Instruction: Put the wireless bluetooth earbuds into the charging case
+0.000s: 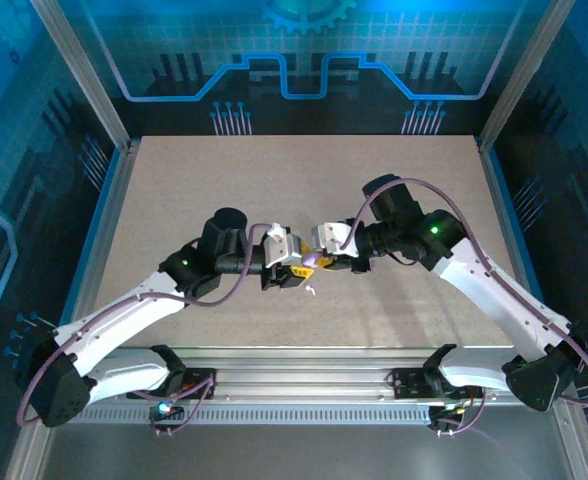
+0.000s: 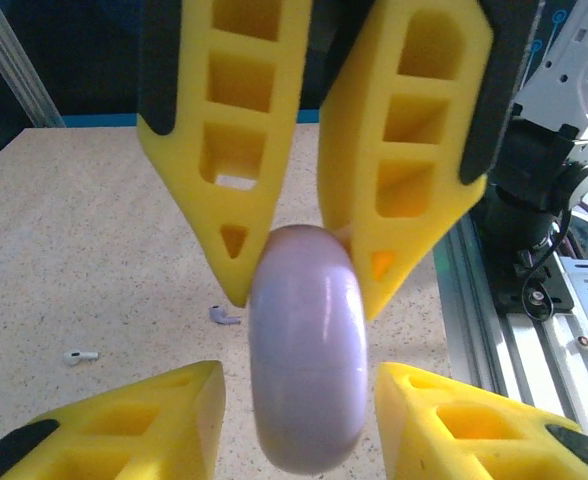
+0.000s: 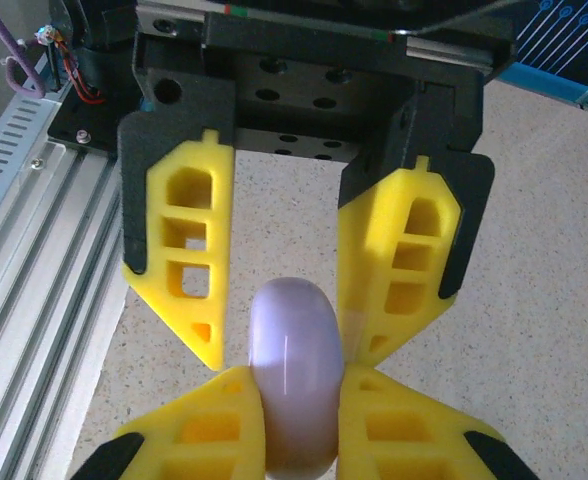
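The lavender charging case (image 3: 292, 350) is clamped in the right claw (image 3: 300, 388); the left claw (image 2: 299, 380) is held partly open around it.

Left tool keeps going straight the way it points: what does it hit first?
The case, sitting between the left tool's fingers; just beyond it, the right tool holding it.

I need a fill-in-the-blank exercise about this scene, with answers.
1. The right gripper, with ____ fingers, is shut on the smooth, round, pale lavender charging case.
2. The left gripper's jaws, not shut, stand ____ around that case.
3. On the speckled beige table lie ____ small plastic earbuds: a white earbud and a lavender earbud.
Missing words: yellow; open; two.
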You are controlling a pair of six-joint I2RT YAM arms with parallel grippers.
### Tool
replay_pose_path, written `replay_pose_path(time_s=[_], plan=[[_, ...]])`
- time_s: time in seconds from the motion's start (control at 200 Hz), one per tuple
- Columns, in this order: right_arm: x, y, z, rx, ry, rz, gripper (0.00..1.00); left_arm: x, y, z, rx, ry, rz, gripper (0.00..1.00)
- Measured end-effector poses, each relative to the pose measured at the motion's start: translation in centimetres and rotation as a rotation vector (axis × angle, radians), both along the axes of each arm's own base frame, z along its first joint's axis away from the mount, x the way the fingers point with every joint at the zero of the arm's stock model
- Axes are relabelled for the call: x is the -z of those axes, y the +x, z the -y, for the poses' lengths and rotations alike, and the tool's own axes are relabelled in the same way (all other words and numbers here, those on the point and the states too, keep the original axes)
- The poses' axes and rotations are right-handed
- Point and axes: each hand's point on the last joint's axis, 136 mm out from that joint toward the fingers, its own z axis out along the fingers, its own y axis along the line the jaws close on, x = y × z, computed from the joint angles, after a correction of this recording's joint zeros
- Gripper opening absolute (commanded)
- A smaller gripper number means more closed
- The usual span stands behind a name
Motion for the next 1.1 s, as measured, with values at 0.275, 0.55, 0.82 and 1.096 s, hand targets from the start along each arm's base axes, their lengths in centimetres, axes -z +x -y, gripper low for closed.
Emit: replay_pose_path(time_s=[0.275,0.55,0.82,1.096], plan=[[-0.1,0.1,-0.1,0.0,0.001,0.009,0.14,-0.2,0.1,0.2,-0.004,-0.014,-0.005,0.25],[-0.2,0.6,-0.2,0.046,0.011,-0.002,0.45,-0.4,0.4,0.2,-0.017,-0.014,0.007,0.09],[0.4,0.5,0.6,0.125,0.052,0.013,0.54,-0.5,0.6,0.0,-0.033,-0.014,0.016,0.08],[-0.5,1.1,0.3,0.152,0.089,0.027,0.54,-0.5,0.6,0.0,-0.035,-0.015,0.011,0.08]])
